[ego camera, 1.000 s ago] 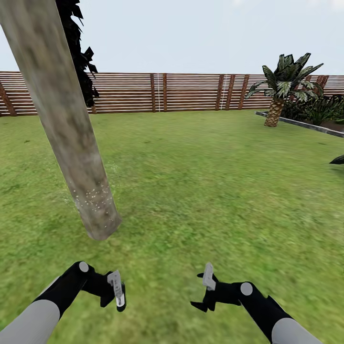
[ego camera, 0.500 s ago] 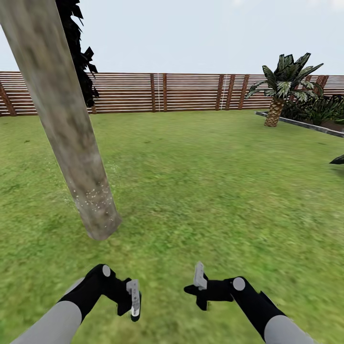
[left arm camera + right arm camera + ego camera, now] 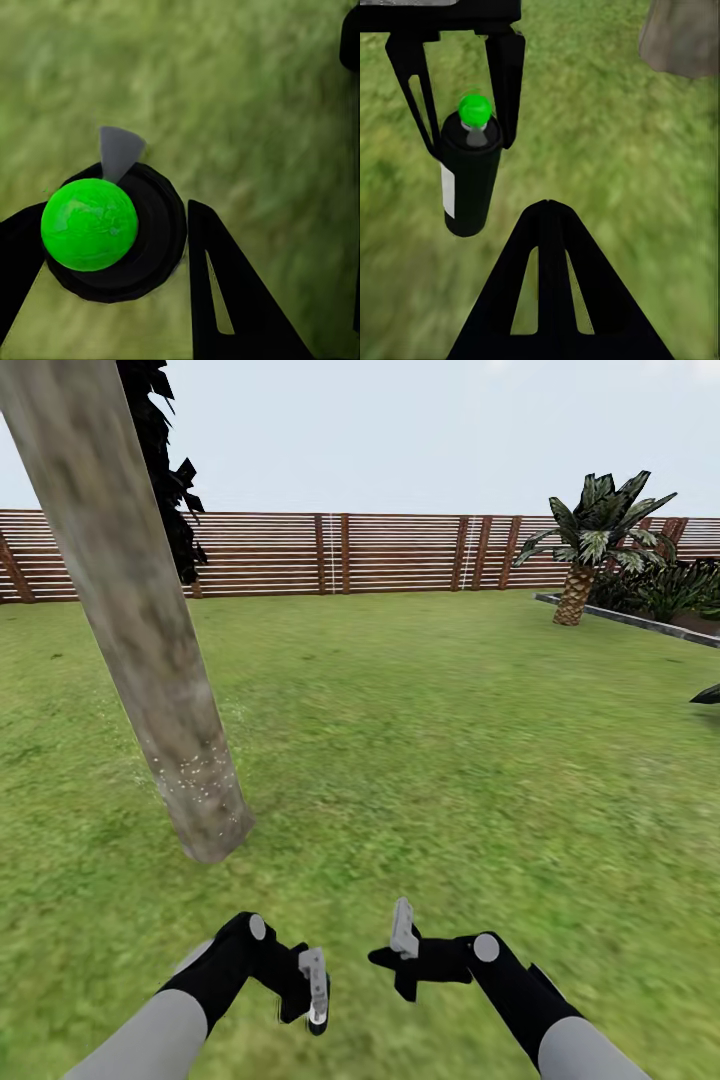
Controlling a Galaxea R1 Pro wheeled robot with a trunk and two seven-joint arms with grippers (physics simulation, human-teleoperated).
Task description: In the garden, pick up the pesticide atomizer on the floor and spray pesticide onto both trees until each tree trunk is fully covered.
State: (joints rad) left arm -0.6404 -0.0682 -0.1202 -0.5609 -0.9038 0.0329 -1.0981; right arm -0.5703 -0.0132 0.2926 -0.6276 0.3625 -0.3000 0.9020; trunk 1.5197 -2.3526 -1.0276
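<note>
The pesticide atomizer (image 3: 471,180) is a black cylinder with a white label and a green ball top (image 3: 88,223). My left gripper (image 3: 305,990) is shut on its upper part, one finger on each side, and holds it upright over the grass. A tree trunk (image 3: 140,610), thick and mottled grey-tan, leans through the left of the head view, and pale specks dot its lower part. Its base (image 3: 682,37) lies ahead and to the left of both grippers. My right gripper (image 3: 400,960) is shut with nothing in it, a short way to the right of the atomizer, fingers (image 3: 547,285) pointing at it.
Green lawn (image 3: 430,760) stretches to a brown slat fence (image 3: 400,552). A short palm (image 3: 585,545) stands at the back right beside a grey kerb (image 3: 620,618). A dark narrow cypress (image 3: 170,470) rises behind the trunk.
Both arms have swung inward, bringing the two grippers closer together. The left one carried the atomizer to the right and a little lower. The view itself has not shifted.
</note>
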